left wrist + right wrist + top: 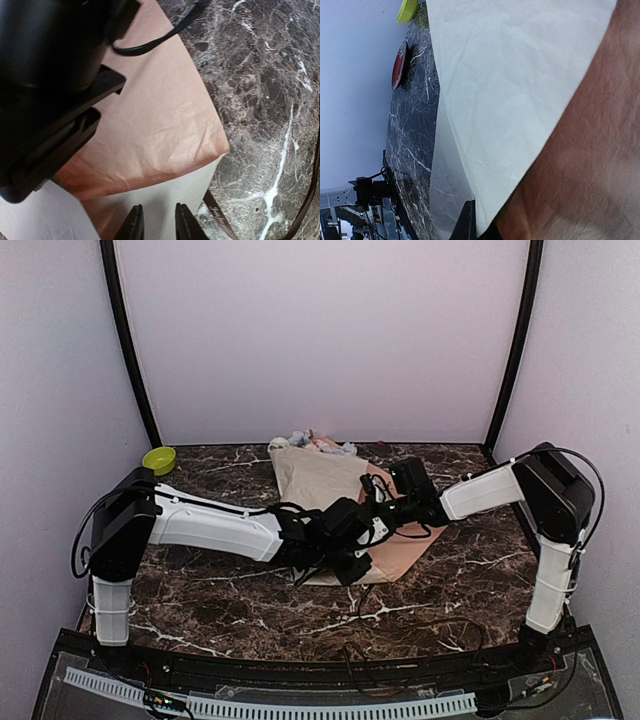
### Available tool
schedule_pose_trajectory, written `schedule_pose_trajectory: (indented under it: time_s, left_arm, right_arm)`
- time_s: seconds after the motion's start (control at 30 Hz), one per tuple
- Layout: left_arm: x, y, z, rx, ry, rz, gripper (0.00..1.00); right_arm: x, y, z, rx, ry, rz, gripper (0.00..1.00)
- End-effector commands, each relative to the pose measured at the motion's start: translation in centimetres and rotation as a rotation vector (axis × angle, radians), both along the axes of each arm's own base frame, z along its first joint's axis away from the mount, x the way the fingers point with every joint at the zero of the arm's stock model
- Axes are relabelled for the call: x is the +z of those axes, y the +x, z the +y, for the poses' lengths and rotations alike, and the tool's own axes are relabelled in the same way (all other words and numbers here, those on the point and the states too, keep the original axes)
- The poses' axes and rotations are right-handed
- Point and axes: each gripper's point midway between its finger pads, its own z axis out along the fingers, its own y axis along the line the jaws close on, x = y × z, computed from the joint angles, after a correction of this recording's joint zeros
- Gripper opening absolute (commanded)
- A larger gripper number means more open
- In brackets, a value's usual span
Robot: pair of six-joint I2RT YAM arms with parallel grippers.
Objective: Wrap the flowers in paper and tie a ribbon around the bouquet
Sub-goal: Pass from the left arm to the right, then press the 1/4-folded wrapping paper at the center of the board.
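The paper (318,480) lies on the marble table, its beige face folded over its peach face (405,545). Flowers (300,439) show as pale heads at its far end. Over the paper's near part hangs my left gripper (358,542). In the left wrist view its jaws (159,222) stand slightly apart above pale paper (165,195) with nothing between them. The ribbon (220,220), a dark brown strand with lettering, lies on the marble beside them. My right gripper (385,510) is shut on the paper's edge (487,200); both of its fingers (469,222) show.
A lime green bowl (159,459) stands at the table's back left and also shows in the right wrist view (407,10). Near it lies a dark red round thing (399,65). Black cables (400,625) trail over the front of the table. Walls close three sides.
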Motion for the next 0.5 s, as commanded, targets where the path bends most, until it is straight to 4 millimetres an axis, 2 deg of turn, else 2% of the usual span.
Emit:
schedule_pose_trajectory:
  time_s: [0.0, 0.2, 0.33, 0.47]
  left_arm:
    - [0.6, 0.4, -0.4, -0.042, 0.004, -0.079, 0.23]
    - [-3.2, 0.3, -0.4, -0.054, 0.08, -0.042, 0.18]
    - [-4.6, -0.2, 0.2, -0.053, 0.084, -0.017, 0.16]
    - [-5.2, -0.7, 0.5, -0.054, 0.087, 0.003, 0.14]
  right_arm:
    - [0.2, -0.1, 0.3, 0.045, -0.011, -0.023, 0.0]
    - [0.7, 0.1, 0.2, 0.049, -0.029, -0.038, 0.0]
    - [0.9, 0.5, -0.5, 0.025, -0.073, -0.058, 0.0]
    - [1.1, 1.2, -1.5, -0.007, -0.106, -0.067, 0.0]
